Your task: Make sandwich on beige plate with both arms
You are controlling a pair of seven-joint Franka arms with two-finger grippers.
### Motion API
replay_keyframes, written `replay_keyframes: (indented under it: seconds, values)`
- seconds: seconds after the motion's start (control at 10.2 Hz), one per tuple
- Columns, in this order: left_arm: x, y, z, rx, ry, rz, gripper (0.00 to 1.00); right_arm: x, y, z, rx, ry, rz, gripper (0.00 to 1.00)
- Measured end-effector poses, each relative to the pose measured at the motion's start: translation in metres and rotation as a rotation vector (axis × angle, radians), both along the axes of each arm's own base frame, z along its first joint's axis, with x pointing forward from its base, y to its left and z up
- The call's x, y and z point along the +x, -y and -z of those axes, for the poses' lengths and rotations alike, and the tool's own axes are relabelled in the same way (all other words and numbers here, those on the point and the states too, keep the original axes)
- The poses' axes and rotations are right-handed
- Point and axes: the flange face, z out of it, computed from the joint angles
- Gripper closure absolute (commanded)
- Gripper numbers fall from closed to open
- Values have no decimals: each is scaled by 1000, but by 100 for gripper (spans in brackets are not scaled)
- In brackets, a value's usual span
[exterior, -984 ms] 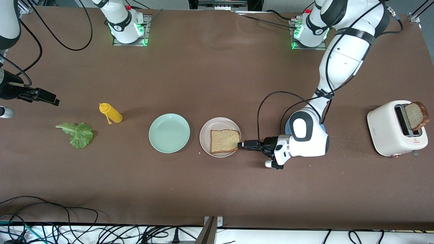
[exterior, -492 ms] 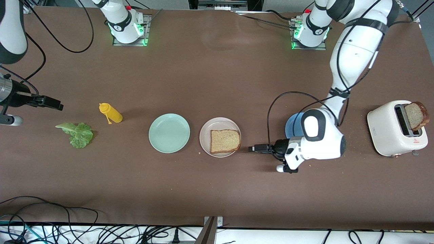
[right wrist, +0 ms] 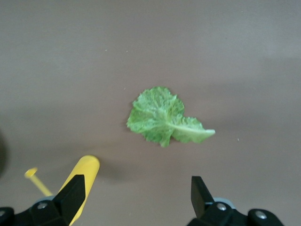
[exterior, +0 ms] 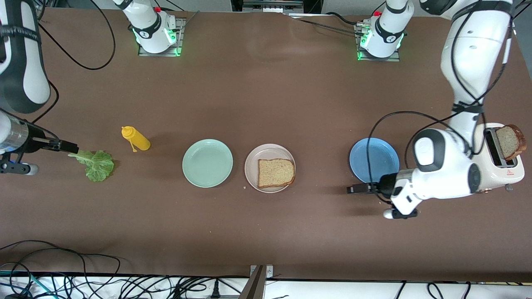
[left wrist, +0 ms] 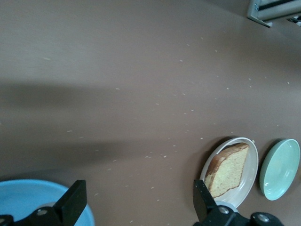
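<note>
One bread slice on beige plate. Left gripper toward the left arm's end from plate, jaws open, empty. Right gripper over lettuce leaf, jaws open.

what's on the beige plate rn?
One bread slice lies flat on the beige plate: no lettuce, no second slice. Whatever is under the slice is covered. The lettuce leaf lies on the table, toward the right arm's end.

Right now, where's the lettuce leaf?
In the front view the lettuce leaf lies on the table toward the right arm's end, beside the yellow bottle and slightly nearer the camera.
</note>
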Motion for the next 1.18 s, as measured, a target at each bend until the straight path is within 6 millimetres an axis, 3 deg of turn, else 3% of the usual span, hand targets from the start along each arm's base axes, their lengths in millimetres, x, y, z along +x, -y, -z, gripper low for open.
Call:
replay_keyframes:
  seconds: [0.39, 0.69, 0.89, 1.18]
  values:
    - [-5, -95, -46, 238, 3, -10, 0, 21, 15, 86, -18, 23, -20, 0]
    - [-20, -151, -92, 362, -13, -15, 0, 24, 31, 144, -10, 18, -34, 0]
    - [-32, -160, -126, 381, -18, -18, 0, 21, 31, 164, -3, -11, -33, 0]
    - [-48, -143, -155, 435, -55, 45, 0, 13, 46, 192, 8, -51, -21, 0]
